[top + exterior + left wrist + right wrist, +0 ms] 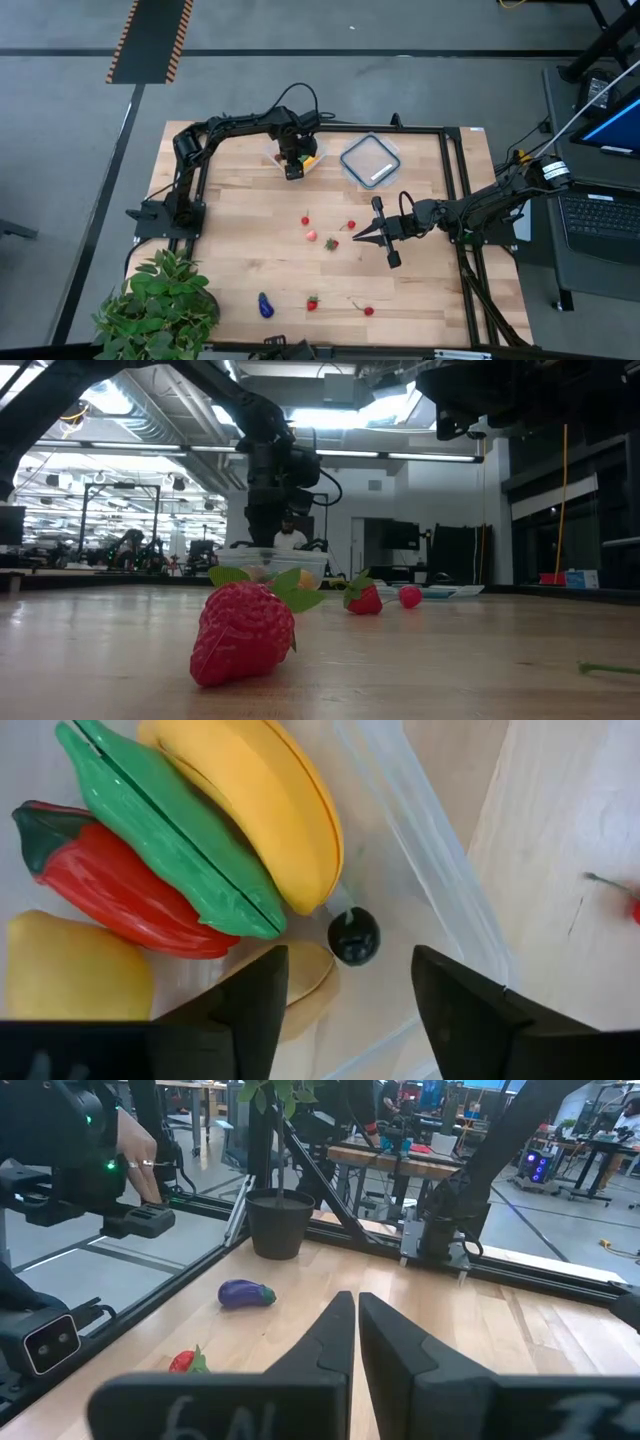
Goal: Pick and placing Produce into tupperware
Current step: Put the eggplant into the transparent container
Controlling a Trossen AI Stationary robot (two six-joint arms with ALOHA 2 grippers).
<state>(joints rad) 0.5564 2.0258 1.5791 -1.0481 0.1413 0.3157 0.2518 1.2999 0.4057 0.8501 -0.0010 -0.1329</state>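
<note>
An eggplant [265, 305] and red berries [312, 302] lie near on the table [230, 240]. Mid-table, the right gripper [357, 238] hovers, fingers clenched empty. Far back, the left gripper [293, 172], fingers released, hangs over the clear square tupperware [440, 860] holding banana [260, 800], green pod [165, 830], red pepper [120, 890].

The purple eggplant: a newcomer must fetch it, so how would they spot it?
Start at the potted plant on the table's corner. Just beside it lies the purple eggplant, alone on bare wood. It is the only purple piece; the loose pieces nearby are red.
</note>
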